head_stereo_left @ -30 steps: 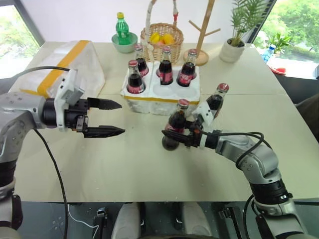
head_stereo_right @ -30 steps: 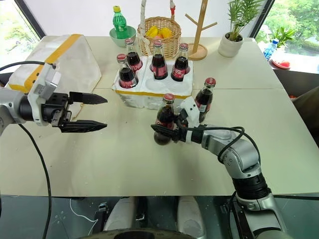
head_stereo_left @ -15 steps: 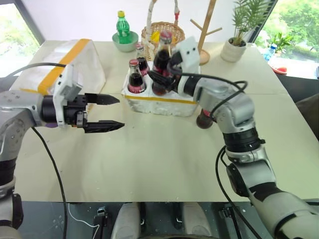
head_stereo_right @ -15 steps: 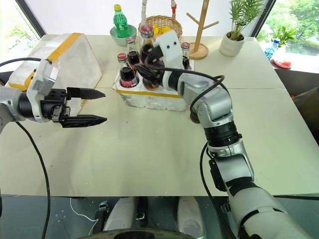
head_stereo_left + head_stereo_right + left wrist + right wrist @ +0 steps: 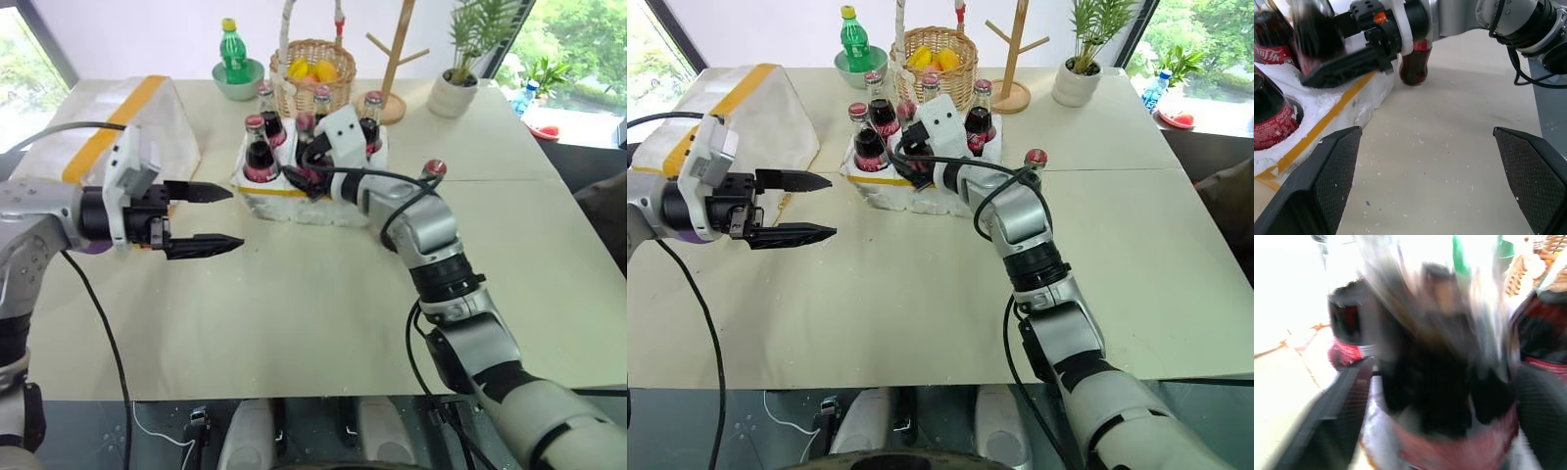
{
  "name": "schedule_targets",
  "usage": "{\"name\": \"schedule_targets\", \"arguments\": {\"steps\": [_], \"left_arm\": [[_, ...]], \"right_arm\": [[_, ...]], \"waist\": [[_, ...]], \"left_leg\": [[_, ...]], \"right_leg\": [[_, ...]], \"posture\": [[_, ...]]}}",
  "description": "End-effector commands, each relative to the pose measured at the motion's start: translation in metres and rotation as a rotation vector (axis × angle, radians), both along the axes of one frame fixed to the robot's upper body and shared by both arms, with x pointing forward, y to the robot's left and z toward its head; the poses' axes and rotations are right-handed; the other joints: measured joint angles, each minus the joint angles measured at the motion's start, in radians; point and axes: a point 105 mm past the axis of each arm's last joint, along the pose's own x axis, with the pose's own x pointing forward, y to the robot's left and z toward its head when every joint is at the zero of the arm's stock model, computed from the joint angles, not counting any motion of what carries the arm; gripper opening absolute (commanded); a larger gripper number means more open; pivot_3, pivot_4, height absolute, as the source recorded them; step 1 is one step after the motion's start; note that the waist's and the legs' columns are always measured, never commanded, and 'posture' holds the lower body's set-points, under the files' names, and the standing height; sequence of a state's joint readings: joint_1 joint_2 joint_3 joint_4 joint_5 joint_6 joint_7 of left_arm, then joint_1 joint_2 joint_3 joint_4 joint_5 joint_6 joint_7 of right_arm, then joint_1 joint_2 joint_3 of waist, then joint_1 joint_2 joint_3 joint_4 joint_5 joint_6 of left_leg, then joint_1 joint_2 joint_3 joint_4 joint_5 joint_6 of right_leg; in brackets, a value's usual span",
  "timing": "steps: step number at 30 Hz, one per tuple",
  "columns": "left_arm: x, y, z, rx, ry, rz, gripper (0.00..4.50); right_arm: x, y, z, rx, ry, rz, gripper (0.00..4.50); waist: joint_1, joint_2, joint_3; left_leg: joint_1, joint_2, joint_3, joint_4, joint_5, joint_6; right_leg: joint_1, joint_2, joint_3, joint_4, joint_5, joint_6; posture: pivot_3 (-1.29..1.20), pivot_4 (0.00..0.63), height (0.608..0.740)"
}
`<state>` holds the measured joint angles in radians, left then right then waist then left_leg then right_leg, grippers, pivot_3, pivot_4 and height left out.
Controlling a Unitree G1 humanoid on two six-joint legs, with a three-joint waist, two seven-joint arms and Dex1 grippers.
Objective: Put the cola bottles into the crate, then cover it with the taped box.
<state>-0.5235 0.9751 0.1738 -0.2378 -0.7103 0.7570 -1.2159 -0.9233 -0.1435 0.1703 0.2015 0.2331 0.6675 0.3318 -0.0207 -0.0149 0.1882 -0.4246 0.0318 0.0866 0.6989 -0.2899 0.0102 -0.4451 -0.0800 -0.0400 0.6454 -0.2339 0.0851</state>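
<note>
Jaws wide on the left gripper point(image 5: 217, 215), hanging empty in front of the taped box point(image 5: 157, 122). Over at the crate point(image 5: 884, 183), the right gripper point(image 5: 909, 157) has just carried a cola bottle point(image 5: 306, 147) to a front hole, fingers spread beside it — five in, and one bottle point(image 5: 432, 173) waits on the table.

The crate point(image 5: 294, 191) sits mid-table with cola bottles point(image 5: 259, 157) in it; one bottle point(image 5: 431, 176) stands on the table to its right, the taped box point(image 5: 118, 122) to its left, a basket point(image 5: 313, 83) behind.
</note>
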Motion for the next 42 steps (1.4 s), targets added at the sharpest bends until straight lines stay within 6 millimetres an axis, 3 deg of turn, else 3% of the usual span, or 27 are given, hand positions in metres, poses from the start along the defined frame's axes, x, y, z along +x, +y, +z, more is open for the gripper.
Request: {"name": "schedule_targets", "arguments": {"steps": [1,9,14,19,22,25,26,28,30,36,42], "left_arm": [[-0.003,-0.004,0.003,-0.009,-0.033,-0.021,4.50],[0.003,-0.012,0.001,-0.020,-0.037,-0.048,4.50],[0.010,-0.014,0.001,-0.021,-0.045,-0.067,4.50],[0.017,-0.019,0.004,-0.030,-0.054,-0.091,4.50],[0.019,-0.021,0.003,-0.029,-0.052,-0.101,4.50],[0.019,-0.021,0.003,-0.031,-0.049,-0.109,4.50],[0.019,-0.022,0.002,-0.034,-0.043,-0.114,4.50],[0.019,-0.022,0.002,-0.035,-0.035,-0.123,4.50],[0.019,-0.022,0.002,-0.034,-0.033,-0.129,4.50],[0.018,-0.029,0.008,-0.029,-0.034,-0.171,4.50],[0.018,-0.033,0.011,-0.016,-0.040,-0.192,4.50]], "right_arm": [[-0.009,0.001,0.015,0.016,-0.053,0.024,4.44],[-0.041,-0.021,0.042,-0.029,-0.115,0.092,4.44],[-0.057,-0.042,0.102,0.102,-0.199,0.096,4.44],[-0.074,-0.096,0.159,0.149,-0.250,0.067,4.44],[-0.093,-0.136,0.169,0.098,-0.228,0.063,4.44],[-0.123,-0.170,0.149,-0.001,-0.152,0.093,4.44],[-0.140,-0.179,0.136,-0.011,-0.119,0.141,4.44],[-0.164,-0.188,0.112,-0.030,-0.064,0.193,4.44],[-0.173,-0.191,0.094,-0.040,-0.030,0.187,4.44],[-0.166,-0.202,0.025,0.023,0.075,-0.009,4.44],[-0.142,-0.204,-0.017,0.099,0.096,-0.172,4.44]], "waist": [[0.001,0.000,0.000],[0.005,0.000,0.000],[0.004,0.000,0.000],[0.013,0.000,0.000],[0.019,0.000,0.000],[0.028,0.000,0.000],[0.028,-0.001,0.000],[0.033,-0.001,-0.001],[0.027,0.001,-0.001],[0.025,0.000,-0.001],[0.025,0.000,-0.002]], "left_leg": [[0.000,0.000,0.000,0.000,0.000,0.000],[0.000,0.000,0.000,0.000,0.000,0.000],[0.001,0.000,-0.001,0.000,0.000,0.001],[0.000,0.000,-0.001,0.000,-0.002,0.003],[0.000,0.000,-0.001,0.000,-0.003,0.005],[-0.001,-0.001,0.000,0.000,-0.006,0.010],[-0.001,-0.001,0.000,0.000,-0.006,0.010],[0.000,0.000,-0.001,-0.001,-0.006,0.011],[0.001,0.000,0.000,-0.001,-0.006,0.011],[0.013,0.000,-0.001,0.000,-0.006,0.010],[0.015,0.000,0.000,0.000,-0.006,0.010]], "right_leg": [[0.000,0.000,0.000,0.000,0.000,0.000],[0.000,0.000,0.000,0.001,0.000,0.000],[0.000,0.000,0.000,0.001,0.000,0.000],[0.001,0.000,-0.001,0.001,0.000,0.000],[0.002,-0.001,-0.001,-0.001,0.000,0.000],[0.002,-0.001,-0.001,-0.007,0.000,0.000],[0.003,0.000,-0.001,-0.010,0.000,0.000],[0.005,0.002,-0.002,-0.012,0.000,0.000],[0.006,0.002,-0.001,-0.012,0.000,0.001],[0.017,0.002,-0.001,-0.012,0.000,0.000],[0.018,0.000,0.001,-0.012,0.000,0.000]], "posture": [[0.00,0.150,0.740],[0.00,0.150,0.740],[0.00,0.150,0.740],[0.00,0.150,0.740],[0.00,0.150,0.740],[0.00,0.150,0.740],[0.00,0.150,0.740],[0.00,0.150,0.740],[0.00,0.150,0.740],[0.00,0.150,0.740],[0.00,0.150,0.740]]}}
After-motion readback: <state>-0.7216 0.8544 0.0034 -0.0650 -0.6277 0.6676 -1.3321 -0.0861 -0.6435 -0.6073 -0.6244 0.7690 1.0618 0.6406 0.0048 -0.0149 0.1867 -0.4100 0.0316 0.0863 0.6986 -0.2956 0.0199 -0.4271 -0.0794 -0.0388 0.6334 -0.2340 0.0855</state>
